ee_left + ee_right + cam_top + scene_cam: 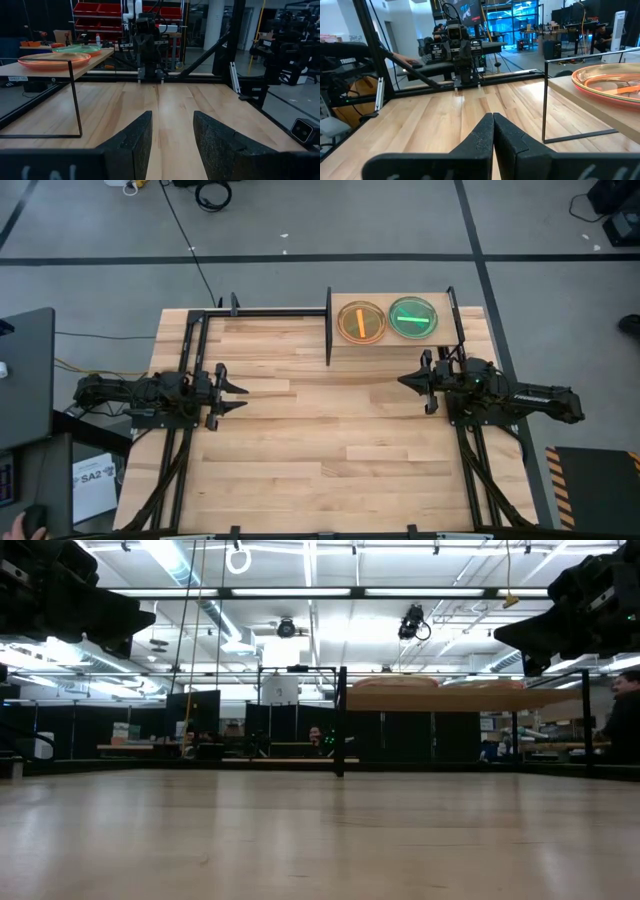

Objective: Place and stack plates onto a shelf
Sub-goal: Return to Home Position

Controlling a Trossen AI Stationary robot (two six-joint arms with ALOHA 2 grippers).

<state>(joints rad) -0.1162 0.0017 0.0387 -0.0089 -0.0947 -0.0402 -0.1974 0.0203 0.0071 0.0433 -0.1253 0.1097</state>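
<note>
both arms well above the table (330, 440), grippers facing each other across the middle, well apart.

left gripper (236, 393): at the left side of the table, pointing right. fingers (132, 145) spread with a clear gap between them, nothing in it.

right gripper (403, 381): at the right side, pointing left, just near of the shelf (386, 297). wrist view shows the two fingers (482, 137) pressed together tip to tip, nothing held.

shelf sits at the far right of the table, raised on black posts. two plate spots on it, side by side and close together:
- orange plate (361, 321) on top at the left spot
- green plate (413, 317) on top at the right spot

right wrist view shows layered rims under the orange plate, so it's a stack; can't count how many. same for the green one, can't tell its depth.

neither gripper touches the shelf or any plate.

bare black frame (260, 311) runs along the far edge to the left of the shelf, nothing on it.
</note>
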